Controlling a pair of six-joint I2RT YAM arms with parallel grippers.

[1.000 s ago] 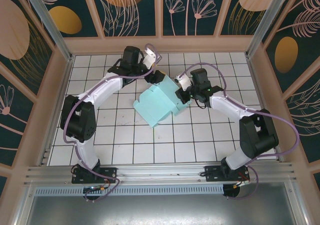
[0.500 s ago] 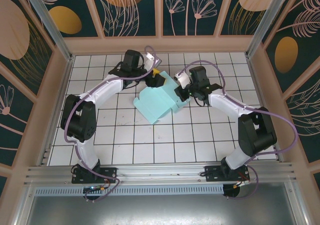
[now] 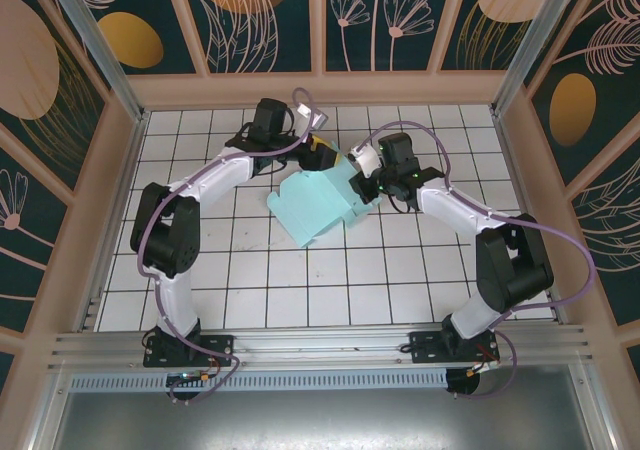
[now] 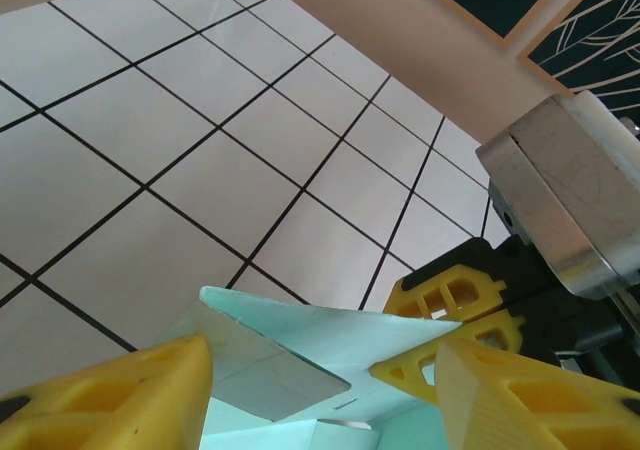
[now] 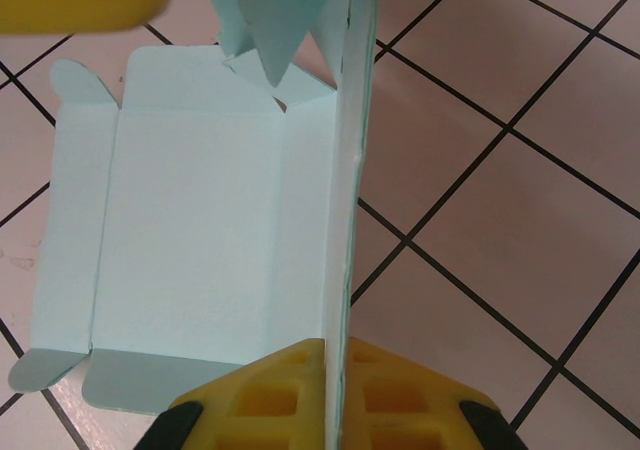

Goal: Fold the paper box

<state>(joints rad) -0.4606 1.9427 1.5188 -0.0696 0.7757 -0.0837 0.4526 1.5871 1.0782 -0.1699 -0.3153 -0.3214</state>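
- Yellow-fingered, the right gripper is pinched shut on the upright side wall of the paper box. The box's base lies flat on the tiled table, towards the far side.
- Opposite it, the left gripper straddles a raised corner flap, jaws apart and not yet gripping.
- The left should probably close near the flap's crease and fold inward while the right steadies the wall, or the thin card may buckle.
- Against a second ago, the left jaws have narrowed and moved over the far corner. The right grip is unchanged.
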